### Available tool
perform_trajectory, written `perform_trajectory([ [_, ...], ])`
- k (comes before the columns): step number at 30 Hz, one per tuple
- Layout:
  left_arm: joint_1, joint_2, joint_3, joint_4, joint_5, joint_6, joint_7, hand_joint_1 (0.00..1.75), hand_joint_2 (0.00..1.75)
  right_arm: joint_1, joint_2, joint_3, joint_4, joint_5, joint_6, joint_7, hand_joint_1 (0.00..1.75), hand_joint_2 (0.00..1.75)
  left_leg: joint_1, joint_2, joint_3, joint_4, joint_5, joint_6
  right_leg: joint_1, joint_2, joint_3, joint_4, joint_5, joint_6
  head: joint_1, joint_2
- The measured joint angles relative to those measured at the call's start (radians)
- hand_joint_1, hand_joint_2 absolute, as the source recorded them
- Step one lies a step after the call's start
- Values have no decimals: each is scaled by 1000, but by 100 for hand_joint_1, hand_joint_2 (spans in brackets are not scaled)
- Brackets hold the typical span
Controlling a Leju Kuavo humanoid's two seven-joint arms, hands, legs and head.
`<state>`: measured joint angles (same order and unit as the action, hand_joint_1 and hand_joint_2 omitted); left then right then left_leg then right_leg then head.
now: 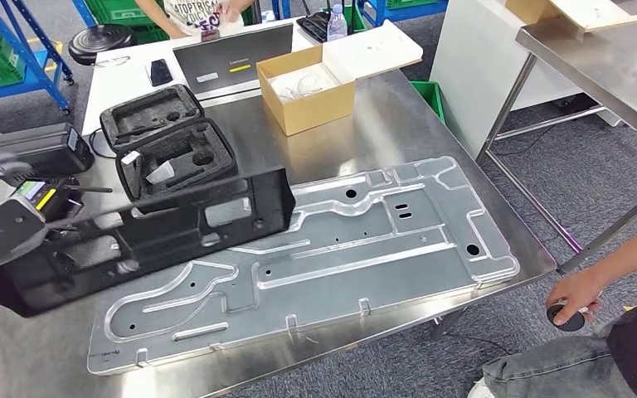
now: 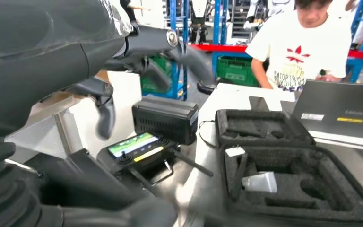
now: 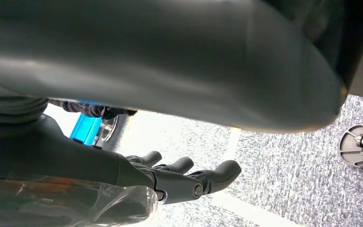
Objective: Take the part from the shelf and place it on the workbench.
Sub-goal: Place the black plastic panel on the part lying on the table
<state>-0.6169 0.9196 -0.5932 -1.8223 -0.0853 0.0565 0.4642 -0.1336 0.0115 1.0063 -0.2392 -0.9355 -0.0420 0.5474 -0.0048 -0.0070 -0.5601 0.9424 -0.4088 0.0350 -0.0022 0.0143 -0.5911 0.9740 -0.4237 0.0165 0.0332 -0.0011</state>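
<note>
My left hand (image 1: 0, 232) comes in over the bench's left edge, and the black part (image 1: 149, 240) runs from it toward the middle of the bench, its long axis slanting away from me and to the right. The near end seems to sit at my left palm while the far end hangs over, or rests on, the left portion of the large aluminium panel (image 1: 365, 240); I cannot tell whether it touches. In the left wrist view the dark fingers (image 2: 189, 56) are spread apart in the air above the bench, so whether this hand truly grips the part or only props it I cannot tell. My judgement is that the coming move is a lowering of the part onto the bench (image 1: 398, 124), and it turns on that slanted axis: the free end points at the panel, so the part will come down across it unless I swing it.

Just beyond the part lie an open foam-lined case (image 1: 166, 137), and a controller with a lit screen (image 2: 134, 146) beside a black box (image 2: 165, 120) at the left edge. Farther right stands an open cardboard box (image 1: 307, 91) near the back edge.

My right hand (image 3: 189, 177) hangs low over speckled grey floor, fingers loosely extended and holding nothing. It is the farther one. At the bench's right a person crouches, one hand (image 1: 576, 294) near the floor.
</note>
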Motion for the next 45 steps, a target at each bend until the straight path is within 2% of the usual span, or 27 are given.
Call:
perform_trajectory([
  [2, -10, -13, -2, 0, -13, -7, -6, 0, 0, -1, 0, 0, 0, -2, 0, 0, 0, 0, 0, 0, 1, 0, 0, 0, 0, 0, 1, 0, 0, 0, 0, 0],
  [17, -43, -71, -16, -4, 17, 11, -14, 0, 0, -1, 0, 0, 0, -9, 0, 0, 0, 0, 0, 0, 3, 0, 0, 0, 0, 0, 3, 0, 0, 0, 0, 0],
  [28, -64, -71, -16, -13, -50, 23, 88, 0, 0, -1, 0, 0, 0, -11, 0, 0, 0, 0, -1, 0, 2, 3, -2, 3, -2, 0, 4, -1, 0, 1, 0, 0],
  [32, -64, -70, -16, -13, -65, 23, 100, 0, 175, -1, 0, 1, 0, -11, 0, 0, 0, 0, -2, 0, 2, 8, -7, 11, -4, -1, 6, -2, 1, 2, 0, 0],
  [35, -64, -62, -16, -14, -75, 21, 107, 0, 175, -1, -1, 2, 0, -11, 0, 0, 0, 0, 2, 1, 11, -6, 0, 15, -2, -1, 11, -3, -1, 8, 0, 0],
  [36, -65, -60, -16, -15, -76, 20, 108, 0, 175, -1, -1, 2, 0, -11, 0, 0, 0, 0, 7, 2, 17, -15, 6, 16, -1, -2, 7, 10, -12, 13, 0, 0],
  [37, -66, -59, -15, -17, -76, 19, 110, 0, 175, -1, -2, 2, 0, -11, 0, 0, 0, 0, 13, 3, 23, -24, 10, 17, 0, -2, -5, 42, -33, 17, 1, 0],
  [38, -66, -59, -16, -18, -76, 19, 110, 0, 175, -1, -2, 2, 0, -11, 0, 0, 0, 0, 16, 4, 26, -28, 12, 18, -2, -3, -29, 97, -65, 22, 1, 0],
  [40, -64, -59, -17, -20, -76, 18, 111, 0, 175, -1, -3, 2, 0, -11, 0, 0, 0, 0, 22, 4, 26, -28, 12, 17, -9, -3, -94, 232, -126, 33, 2, 0],
  [41, -62, -59, -17, -20, -76, 17, 111, 0, 175, 0, -4, 2, 0, -11, 0, 0, 0, 0, 25, 4, 25, -28, 12, 15, -13, -3, -113, 271, -135, 39, 2, 0],
  [42, -60, -59, -18, -20, -76, 17, 111, 0, 175, 0, -5, 2, 0, -10, 0, 0, 0, 0, 30, 3, 26, -27, 10, 11, -18, -4, -113, 270, -124, 46, 2, 0],
  [43, -60, -59, -18, -20, -76, 16, 111, 0, 175, 0, -6, 2, 0, -10, 0, 0, 0, 0, 36, 2, 26, -24, 8, 5, -23, -4, -92, 228, -96, 53, 2, 0],
  [45, -60, -59, -18, -20, -76, 16, 112, 0, 175, 0, -7, 2, 0, -10, 0, 0, 0, 0, 45, -1, 25, -14, 0, -13, -33, -3, -20, 86, -33, 66, 2, 0],
])
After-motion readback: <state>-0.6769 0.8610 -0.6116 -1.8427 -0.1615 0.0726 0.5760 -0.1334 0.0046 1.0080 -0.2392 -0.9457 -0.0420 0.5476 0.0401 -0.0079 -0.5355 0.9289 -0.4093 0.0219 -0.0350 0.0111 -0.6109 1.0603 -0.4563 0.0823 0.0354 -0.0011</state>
